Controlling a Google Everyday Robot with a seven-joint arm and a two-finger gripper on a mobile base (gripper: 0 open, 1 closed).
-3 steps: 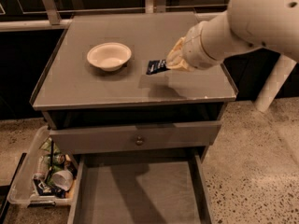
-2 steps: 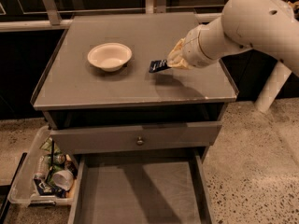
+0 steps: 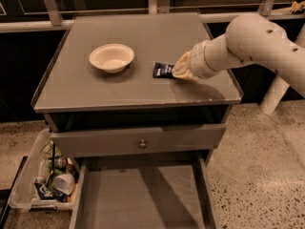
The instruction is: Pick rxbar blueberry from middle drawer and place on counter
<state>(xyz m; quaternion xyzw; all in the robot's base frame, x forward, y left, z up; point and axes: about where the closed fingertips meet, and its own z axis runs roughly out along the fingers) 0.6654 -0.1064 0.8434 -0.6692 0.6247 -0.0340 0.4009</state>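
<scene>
Where the white arm [image 3: 257, 39] ends, the claw [image 3: 180, 69] sits low on the right half of the tabletop [image 3: 119, 92], tan-coloured tip pointing left. Claw touches the right end of the rxbar blueberry [image 3: 162, 70]. Grip state: cannot tell, contact zone is hidden by the claw body.

The rxbar blueberry looks to be flat on the tabletop, long side running left-right, roughly mid-depth, right of centre. Wrapper is dark navy with a small patch of white print; the text can't be read, no brand legible.

1 white bowl [image 3: 111, 57] stands upright left of the bar, apart from it, not touching.

The tabletop is grey, square, with a thin raised rim and lighter worn edges.

Below it: 1 closed drawer front [image 3: 95, 142] with a small brass knob [image 3: 142, 143]. Under that, the middle drawer [image 3: 143, 199] is pulled out toward the camera, grey floor and side walls showing, shadow across the floor.

Left of the cabinet, on the speckled floor [image 3: 257, 171], is a clear plastic bin [image 3: 21, 194] holding cans and wrappers, labels too small to read.

A pale rail [image 3: 24, 26] runs behind the cabinet.
</scene>
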